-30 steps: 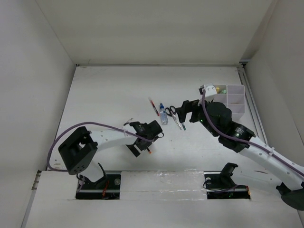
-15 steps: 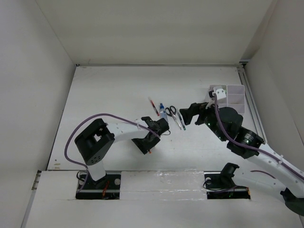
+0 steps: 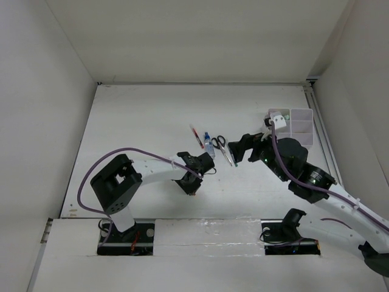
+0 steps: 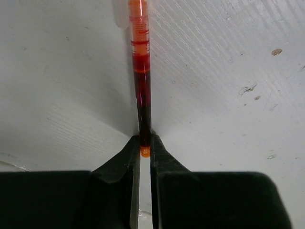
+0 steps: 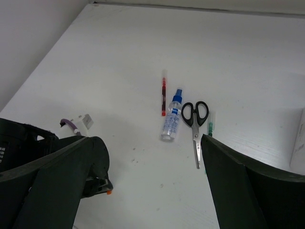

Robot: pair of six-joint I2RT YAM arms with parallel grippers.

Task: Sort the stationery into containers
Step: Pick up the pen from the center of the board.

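Red ink shows through the clear barrel of the pen (image 4: 142, 95) that the left tool (image 4: 144, 143) pinches. Its jaws are nearly together on the pen's orange end cap, and nothing else lies between them. The pen's long axis runs straight out ahead of the tool, away from the wrist, so almost all its length lies beyond the grip. It seems to lie flat on the desk (image 3: 140, 121), though I cannot tell whether it is just off the surface. The grip is near the middle of the desk's near edge.

The organizer (image 3: 302, 128) stands well apart, by the right edge toward the far right corner, so the carry goes rightward and away. The right tool (image 3: 236, 152), jaws wide and holding nothing, hovers between the two, over the scissors (image 5: 195, 121) and green pen (image 5: 210, 125). It is the nearer arm to the organizer. I judge the pen must be tipped end-down to enter a compartment, and so short a hold may let it pivot.
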